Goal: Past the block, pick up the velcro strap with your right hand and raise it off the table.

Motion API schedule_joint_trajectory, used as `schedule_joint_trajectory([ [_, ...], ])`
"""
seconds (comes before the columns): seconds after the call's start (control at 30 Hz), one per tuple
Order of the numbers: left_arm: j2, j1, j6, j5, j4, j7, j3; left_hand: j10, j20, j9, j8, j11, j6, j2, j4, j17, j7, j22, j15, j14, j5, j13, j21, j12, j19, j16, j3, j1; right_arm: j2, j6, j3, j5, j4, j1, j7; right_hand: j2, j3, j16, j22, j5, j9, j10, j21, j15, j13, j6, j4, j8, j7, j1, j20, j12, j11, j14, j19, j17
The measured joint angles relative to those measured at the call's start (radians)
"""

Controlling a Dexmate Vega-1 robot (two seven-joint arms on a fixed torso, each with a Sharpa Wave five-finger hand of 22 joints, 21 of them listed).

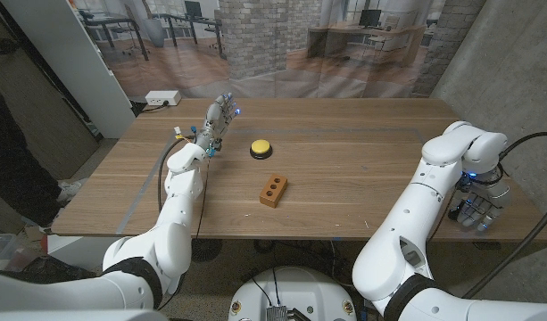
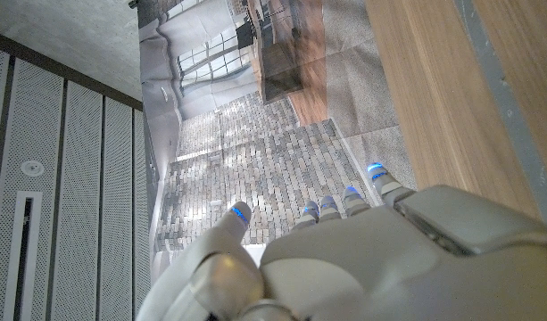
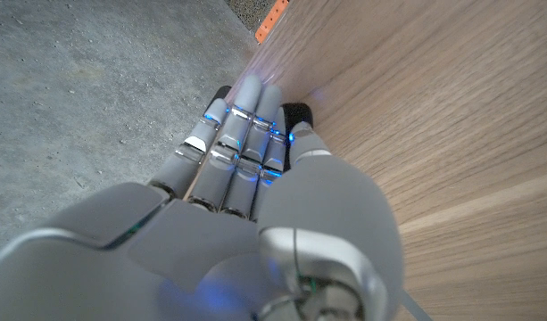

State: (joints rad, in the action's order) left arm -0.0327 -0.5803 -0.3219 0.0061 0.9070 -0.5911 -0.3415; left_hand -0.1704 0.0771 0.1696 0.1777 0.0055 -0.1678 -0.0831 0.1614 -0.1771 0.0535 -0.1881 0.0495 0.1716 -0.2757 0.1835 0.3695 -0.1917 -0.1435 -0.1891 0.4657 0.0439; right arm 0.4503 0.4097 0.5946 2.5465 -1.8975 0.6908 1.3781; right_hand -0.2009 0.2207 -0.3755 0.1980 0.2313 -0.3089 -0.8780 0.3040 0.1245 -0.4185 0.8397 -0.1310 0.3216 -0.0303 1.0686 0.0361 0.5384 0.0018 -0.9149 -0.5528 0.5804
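Nearest on the right, the right arm bends down over the side of the surface (image 1: pixel 362 169). The right hand (image 1: pixel 478 207) hangs by that right edge, just above the level of the top, fingers pointing downward.

In the right wrist view the right hand (image 3: pixel 246 205) has its fingers (image 3: pixel 246 116) straight and packed side by side, lying along the wooden edge, with grey floor (image 3: pixel 95 80) on the other side. A small black piece (image 3: pixel 297 114) sits at the fingertips against the wood; I cannot tell what it is. I cannot tell whether this hand holds anything. Beyond the fingertips an orange strip (image 3: pixel 271 18) shows beside the wood.

Strap: I cannot place it with any certainty from here.

Mid-surface, the block (image 1: pixel 273 190) lies alone, brown-orange, three round holes on top, set at a slant. It is well apart from both hands.

Farther back, a yellow button (image 1: pixel 261 148) on a dark base stands beyond the block and slightly to the left.

Just left of the button, the left arm reaches far across. The left hand (image 1: pixel 218 120) is raised above the surface, fingers up and spread, holding nothing. The left wrist view shows the same hand (image 2: pixel 344 259) with blue-lit fingertips apart.

At the far left corner, a white box (image 1: pixel 162 98) lies on the surface.
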Motion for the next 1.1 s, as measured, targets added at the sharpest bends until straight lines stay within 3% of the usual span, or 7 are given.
schedule_joint_trajectory([
  [0.23, -0.004, 0.000, 0.000, 0.003, 0.000, 0.000, -0.001, 0.000, 0.000, 0.000, 0.000, 0.000, 0.000, 0.000, -0.002, 0.000, 0.000, 0.000, 0.000, 0.000, 0.000, 0.000, 0.000, 0.000, 0.000, 0.000, -0.002, 0.000, -0.021, 0.015, -0.024, -0.020, 0.006, 0.018, -0.007, 0.002, 0.060, -0.028, 0.005, -0.018, -0.014, -0.048, 0.019, 0.012, -0.020, 0.053, 0.002, 0.029, 0.007, 0.036, 0.011, 0.039, -0.016, -0.036, -0.011, 0.043],
  [0.37, -0.005, 0.000, 0.000, 0.004, 0.003, 0.000, -0.001, 0.000, 0.000, 0.000, 0.000, 0.000, 0.000, 0.000, 0.000, 0.000, 0.000, 0.000, 0.000, 0.000, 0.000, 0.000, 0.000, 0.000, 0.000, 0.000, -0.008, 0.000, -0.034, 0.024, -0.040, -0.033, 0.006, 0.034, -0.012, 0.003, 0.076, -0.032, 0.005, -0.022, -0.021, -0.052, 0.023, 0.013, -0.029, 0.061, 0.010, 0.040, 0.002, 0.049, 0.016, 0.047, -0.020, -0.042, -0.016, 0.059],
  [1.1, -0.009, -0.015, 0.009, 0.003, 0.035, -0.002, 0.004, 0.000, 0.000, 0.000, 0.000, 0.000, 0.000, 0.000, 0.000, 0.000, 0.000, 0.000, 0.000, 0.000, 0.000, 0.000, -0.004, 0.000, 0.000, 0.000, -0.008, 0.000, -0.053, 0.056, -0.118, -0.095, -0.070, 0.107, -0.071, 0.014, 0.108, -0.039, 0.004, -0.040, -0.042, -0.073, 0.037, 0.015, -0.042, 0.065, 0.023, 0.056, -0.002, 0.062, 0.016, 0.066, -0.020, -0.054, -0.016, 0.089],
])
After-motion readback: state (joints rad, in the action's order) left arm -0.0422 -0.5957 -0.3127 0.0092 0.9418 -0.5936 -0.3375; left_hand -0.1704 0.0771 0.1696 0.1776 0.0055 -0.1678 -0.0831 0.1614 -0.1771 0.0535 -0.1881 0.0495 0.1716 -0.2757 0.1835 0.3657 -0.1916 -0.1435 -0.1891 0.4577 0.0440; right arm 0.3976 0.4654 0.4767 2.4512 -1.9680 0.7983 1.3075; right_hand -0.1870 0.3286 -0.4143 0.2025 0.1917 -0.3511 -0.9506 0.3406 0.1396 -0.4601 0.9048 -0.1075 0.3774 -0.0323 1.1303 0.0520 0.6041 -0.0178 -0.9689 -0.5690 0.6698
